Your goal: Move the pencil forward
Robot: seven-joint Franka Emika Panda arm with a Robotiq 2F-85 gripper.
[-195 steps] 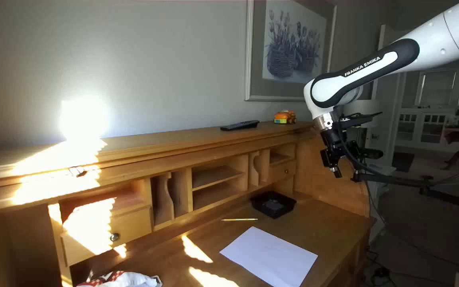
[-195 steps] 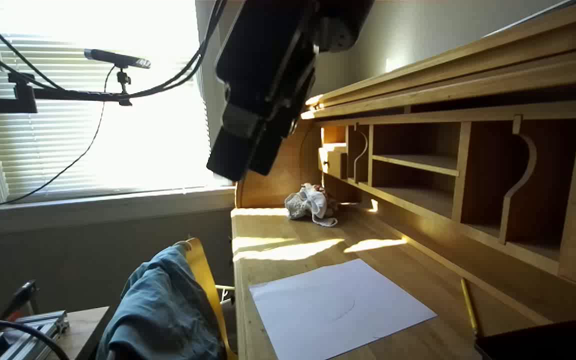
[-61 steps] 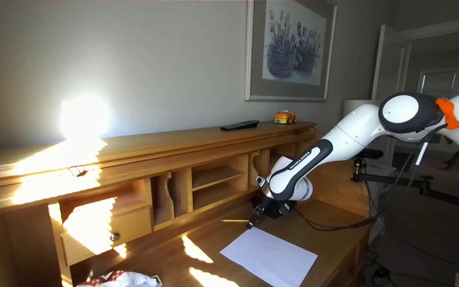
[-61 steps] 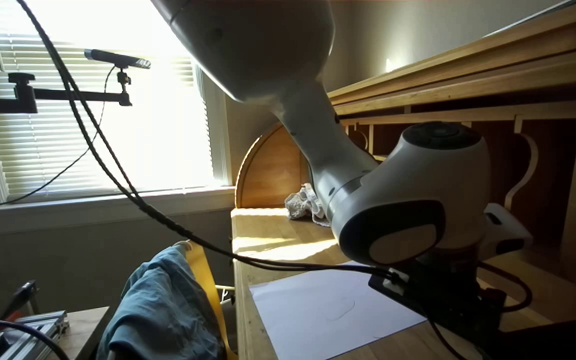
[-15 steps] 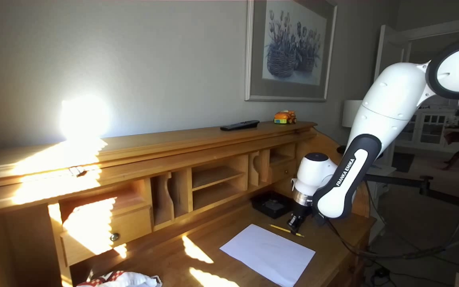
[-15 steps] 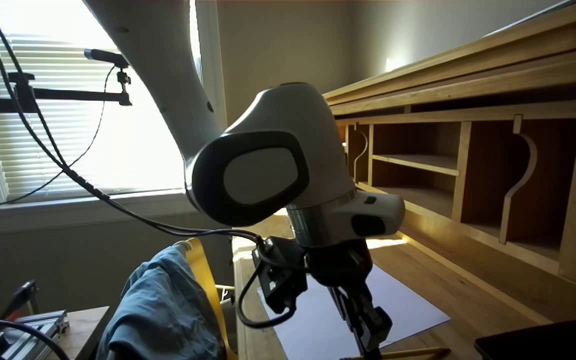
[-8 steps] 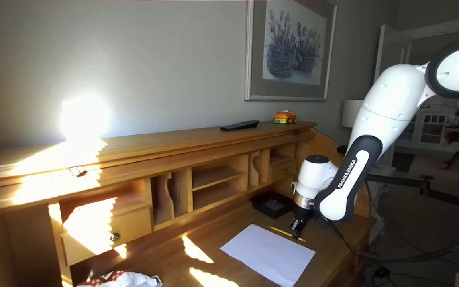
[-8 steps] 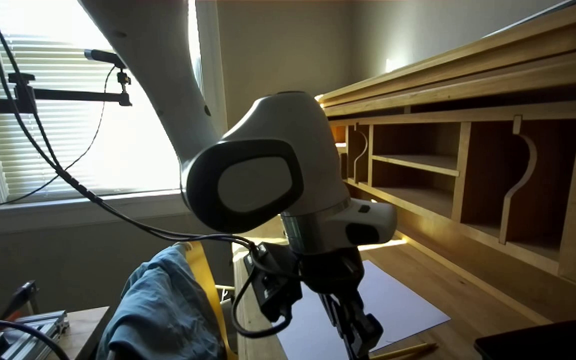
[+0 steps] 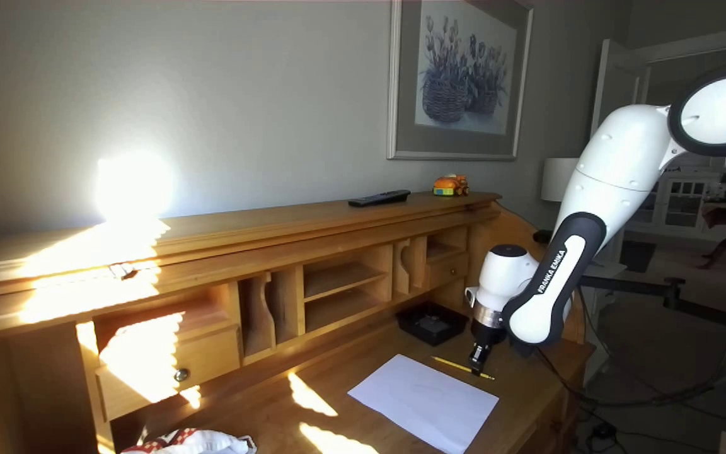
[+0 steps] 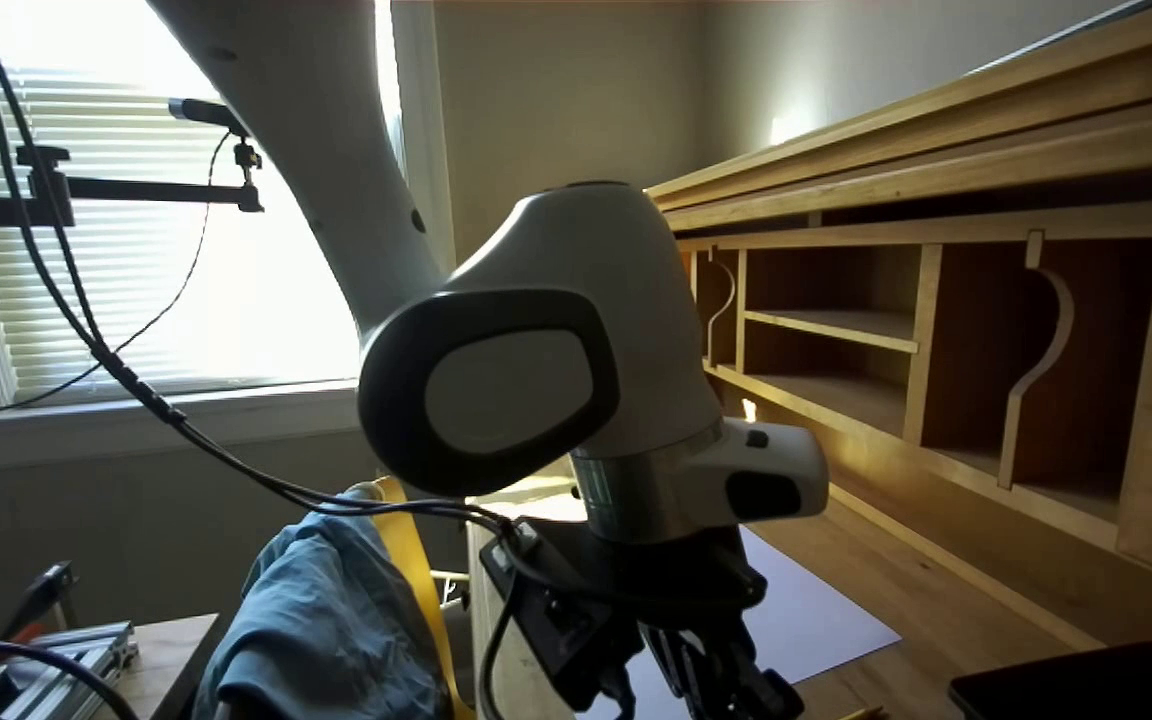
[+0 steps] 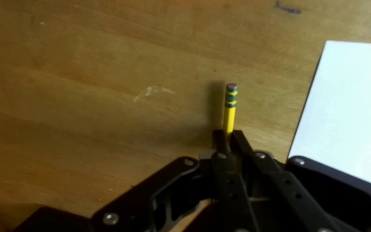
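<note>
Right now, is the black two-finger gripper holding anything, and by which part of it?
Yes: the black two-finger gripper has the slim yellow pencil pinched across its shaft, toward the green-banded eraser end, which sticks out beyond.

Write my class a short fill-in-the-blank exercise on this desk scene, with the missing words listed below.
1. The gripper holds a yellow ____.
2. The sheet of paper on the desk is coloured ____.
3. The toy vehicle on top of the desk is mainly ____.
4. The framed picture hangs on the ____.
Missing words: pencil; white; orange; wall.
</note>
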